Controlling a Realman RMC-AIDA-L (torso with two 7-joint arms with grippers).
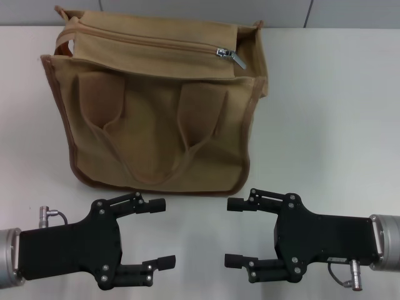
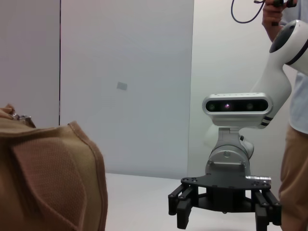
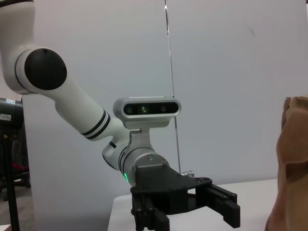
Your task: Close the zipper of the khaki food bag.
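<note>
Khaki food bag stands on a white table, toward the far left of centre, with its front and one loop handle facing the robot. Dark brown piping outlines its edges.

Starting at the left, the bag's left edge sits close to the table's left side, with only a narrow strip of bare surface beside it. Across the top panel runs the zipper, a tan line going from the far left corner toward the right. Its small silver pull tab lies near the right end of the panel, tilted down toward the corner. To the right of the bag, the table is a wide stretch of bare white reaching the edge of the head view.

Nearer the robot, a strip of bare table separates the bag's bottom edge from both grippers. The left gripper rests low at the near left, fingers spread apart and pointing right, holding nothing. Facing it across a gap, the right gripper rests at the near right, fingers likewise spread apart and pointing left, holding nothing. Neither touches the bag.

From the left wrist camera, the bag's corner fills the near side, with the right gripper farther off. The right wrist camera shows the left gripper and a sliver of bag.
</note>
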